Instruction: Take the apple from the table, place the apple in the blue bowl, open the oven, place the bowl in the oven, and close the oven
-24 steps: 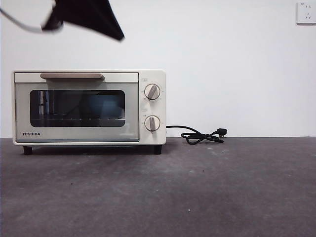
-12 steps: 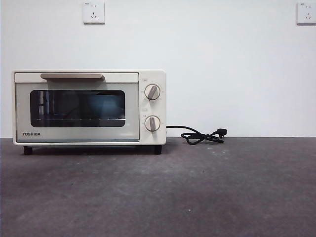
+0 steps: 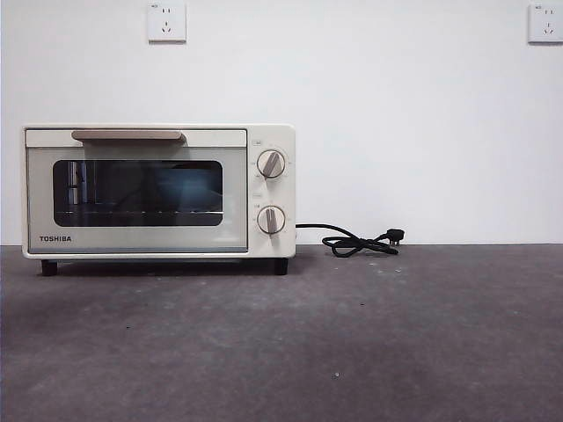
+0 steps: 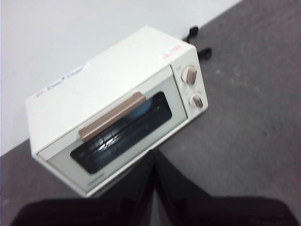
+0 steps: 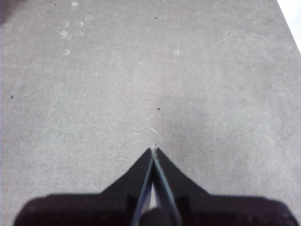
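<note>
The cream-white Toshiba oven (image 3: 158,191) stands at the left of the table (image 3: 352,343) with its dark glass door shut. Through the glass a blue shape shows, the blue bowl (image 3: 189,189); the apple is hidden. In the left wrist view the oven (image 4: 117,108) lies below and ahead of my left gripper (image 4: 154,155), which is shut, empty and raised clear of the beige handle (image 4: 111,117). My right gripper (image 5: 153,151) is shut over bare table (image 5: 141,70), holding nothing. Neither gripper shows in the front view.
A black power cord with plug (image 3: 361,242) lies on the table right of the oven, by the white wall. Two wall sockets (image 3: 167,22) sit high on the wall.
A dark arm that hung above the oven at the top left one second ago has risen out of the front view, uncovering a wall socket. The oven has stayed shut.
</note>
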`<state>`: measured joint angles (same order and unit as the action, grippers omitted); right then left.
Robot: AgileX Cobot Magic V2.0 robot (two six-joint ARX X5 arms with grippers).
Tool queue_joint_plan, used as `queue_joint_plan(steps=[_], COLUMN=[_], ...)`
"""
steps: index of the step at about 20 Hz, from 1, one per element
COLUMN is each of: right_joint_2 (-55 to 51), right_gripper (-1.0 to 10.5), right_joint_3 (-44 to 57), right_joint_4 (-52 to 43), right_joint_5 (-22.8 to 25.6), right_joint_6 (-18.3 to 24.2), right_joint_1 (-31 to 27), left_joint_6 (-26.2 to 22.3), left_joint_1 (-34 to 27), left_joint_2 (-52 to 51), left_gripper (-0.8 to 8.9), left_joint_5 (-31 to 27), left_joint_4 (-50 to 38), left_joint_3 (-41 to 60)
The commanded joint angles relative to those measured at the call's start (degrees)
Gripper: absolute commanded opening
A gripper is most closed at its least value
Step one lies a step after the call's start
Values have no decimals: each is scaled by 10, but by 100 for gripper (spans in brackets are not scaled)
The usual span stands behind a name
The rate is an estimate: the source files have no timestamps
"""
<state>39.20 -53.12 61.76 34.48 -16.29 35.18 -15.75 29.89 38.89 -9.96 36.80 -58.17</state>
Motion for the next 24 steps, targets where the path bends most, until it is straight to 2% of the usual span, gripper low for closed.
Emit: queue_joint_plan(steps=[1,2,3,7,11,16,24], right_joint_2=[0,0,0,0,0,0,0], right_gripper=[2,2,2,2,2,2,2], right_joint_3=[3,3,3,3,3,3,3], right_joint_4=[-2,-2,-2,-2,-2,-2,-2], right_joint_5=[1,1,1,1,1,1,1], right_joint_6=[-7,-7,-7,-7,-7,-7,-7], right_joint_1=[0,0,0,0,0,0,0], left_joint_6=[-37,-42,-40,-2,49,103,117], left_joint_1=[-80,-108,-130,-189,-241,-291,-305], left_joint_2=[-41,-60,-79,-171,-253,-290,-322], left_gripper=[-4,-4,-4,-4,-4,-4,-4], left_joint_5=[117,145,149,136,129,129,129], left_joint_4=[-133,-195,-243,-363,-376,-387,-389], left_joint_3=[105,157,207,364,447,511,578])
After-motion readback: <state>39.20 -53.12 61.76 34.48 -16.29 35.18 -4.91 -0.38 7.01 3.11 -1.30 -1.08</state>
